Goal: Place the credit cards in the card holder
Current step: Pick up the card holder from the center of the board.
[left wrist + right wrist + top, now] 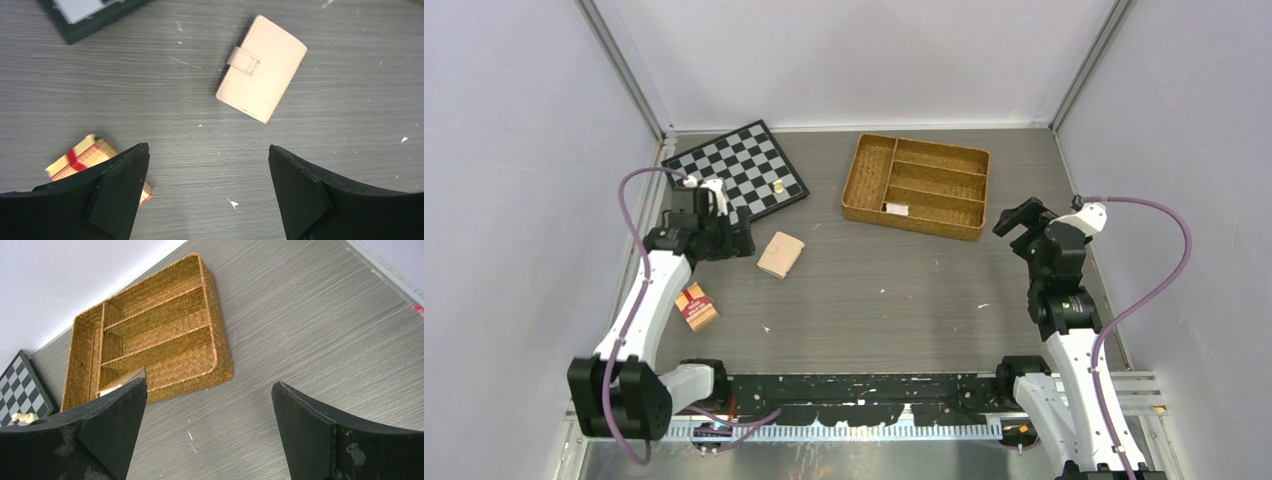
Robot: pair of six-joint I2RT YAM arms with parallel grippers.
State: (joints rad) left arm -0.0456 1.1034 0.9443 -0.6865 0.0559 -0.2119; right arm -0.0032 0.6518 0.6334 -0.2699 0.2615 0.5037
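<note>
Here the left fingers (117, 190) and right fingers (105, 435) gape wide, holding nothing; card holder (261, 68) lies folded.

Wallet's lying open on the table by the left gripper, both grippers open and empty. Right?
No: the wallet is folded shut, tab side up, per the left wrist view. Rest holds: it lies on the table by the left gripper, open and empty like the right gripper.

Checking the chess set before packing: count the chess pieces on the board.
1: a pale piece stands near the right corner of the chessboard in the top view. The left arm covers the board's near corner, so more may be hidden there.
</note>
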